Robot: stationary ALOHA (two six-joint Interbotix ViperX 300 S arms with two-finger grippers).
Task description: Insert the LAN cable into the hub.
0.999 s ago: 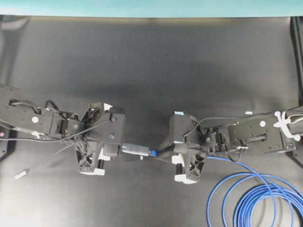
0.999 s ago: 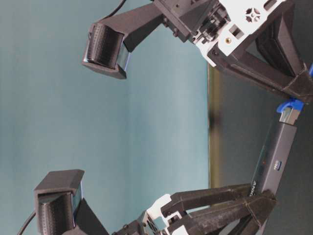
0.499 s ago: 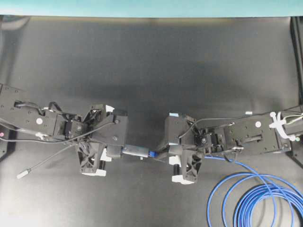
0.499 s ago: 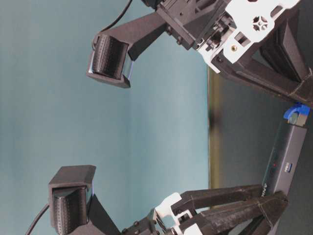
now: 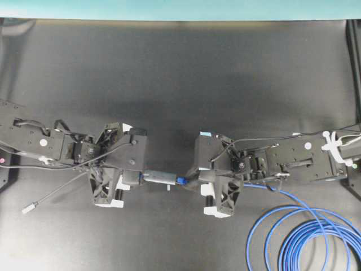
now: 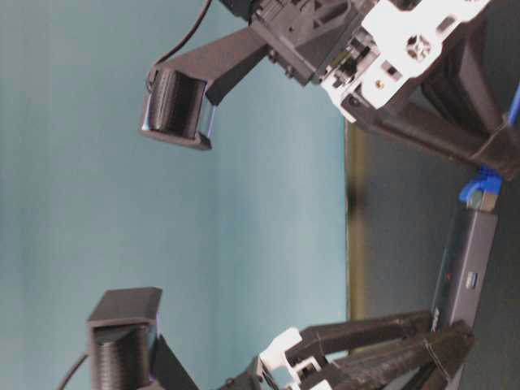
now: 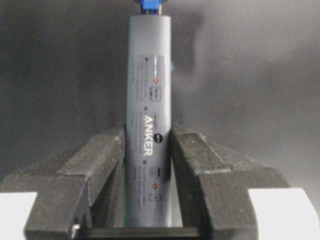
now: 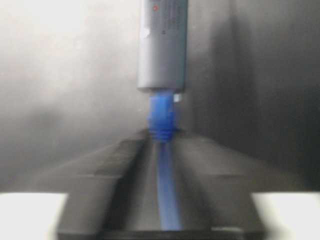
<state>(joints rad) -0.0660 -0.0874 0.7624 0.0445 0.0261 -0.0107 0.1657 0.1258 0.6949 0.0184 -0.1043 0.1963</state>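
Cable plug seated in hub, held off the table (image 5: 180, 68) between both arms.

Hub (image 5: 159, 176) clamped in left claw (image 7: 148, 150) to brace against insertion; long axis level, port end aimed at right claw (image 8: 165, 150). Blue cable (image 8: 163, 117) in line with hub, running back between right claw's fingers (image 8: 120, 165); grip or release impossible to tell.

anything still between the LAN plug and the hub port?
Nothing visible. The LAN cable already meets the end of the hub with its blue boot and part of its clear plug body showing. The left gripper clamps the hub; the right gripper flanks the cord.
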